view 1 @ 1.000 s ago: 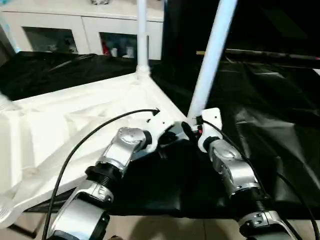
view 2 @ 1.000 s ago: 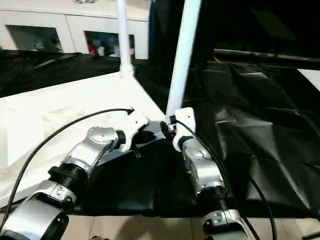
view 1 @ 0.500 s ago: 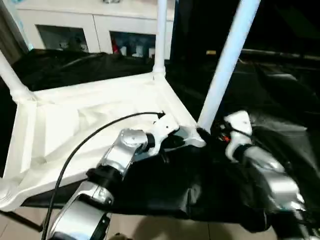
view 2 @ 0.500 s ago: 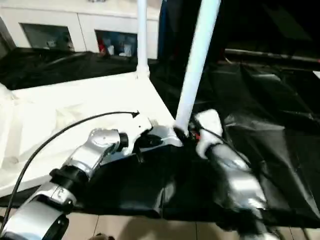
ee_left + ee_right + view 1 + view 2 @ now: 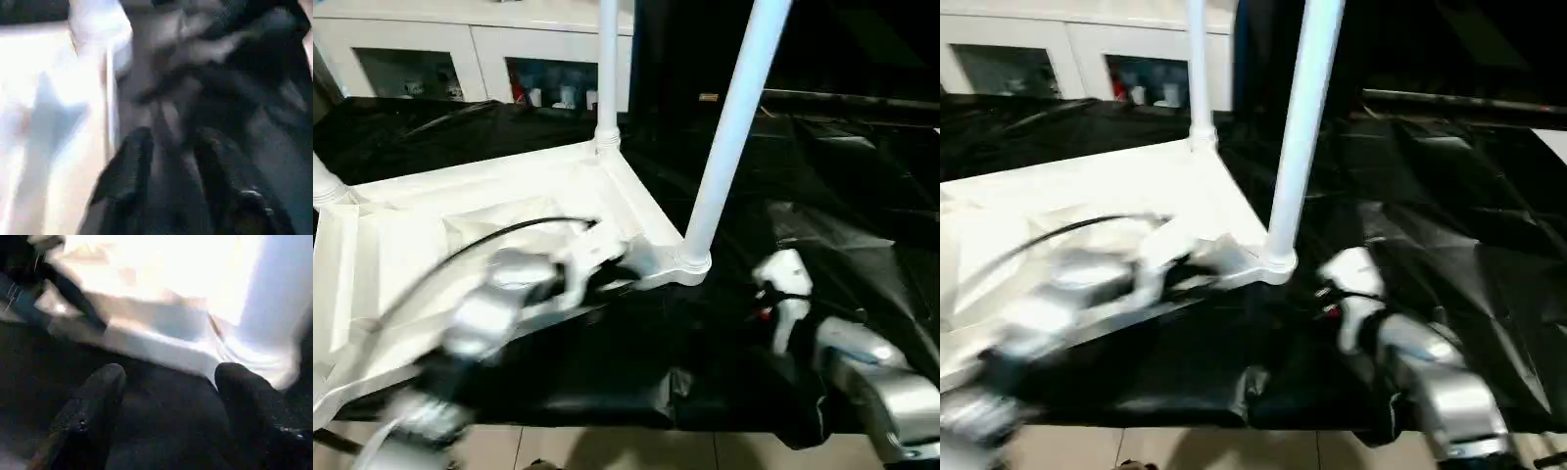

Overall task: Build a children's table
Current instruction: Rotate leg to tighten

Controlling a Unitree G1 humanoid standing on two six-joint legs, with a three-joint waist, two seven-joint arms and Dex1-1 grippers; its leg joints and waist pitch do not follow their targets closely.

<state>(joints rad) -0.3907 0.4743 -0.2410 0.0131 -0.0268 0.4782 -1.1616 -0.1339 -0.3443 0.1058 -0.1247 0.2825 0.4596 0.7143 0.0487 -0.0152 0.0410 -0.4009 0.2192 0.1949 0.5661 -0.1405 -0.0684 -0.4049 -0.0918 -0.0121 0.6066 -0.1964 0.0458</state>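
the children's table (image 5: 460,225) lies upside down on a desk (image 5: 862,196) draped in black sheeting, its underside and raised rim facing up. three legs are visible, each standing upright in a corner socket: the near leg (image 5: 729,127) at the corner closest to the robot, the far leg (image 5: 607,69) behind it, and the stub of a third leg (image 5: 325,181) at the left edge. a white cabinet (image 5: 460,59) stands beyond the desk.

the left gripper (image 5: 168,161) hangs just beside the top's near rim, close to the near leg's socket, its jaws a little apart with nothing between them. the right gripper (image 5: 166,396) sits near that same corner but apart from it, over the black sheet, jaws wide and empty.

the step in hand looks like the seating of the near leg, not yet finished — both grippers are free of it only for a moment, to grip again. after that, judging by the three legs seen, comes the fourth corner, which lies out of view: find the remaining leg, take it and set it into its socket — or, if all four are in, turn the table upright.
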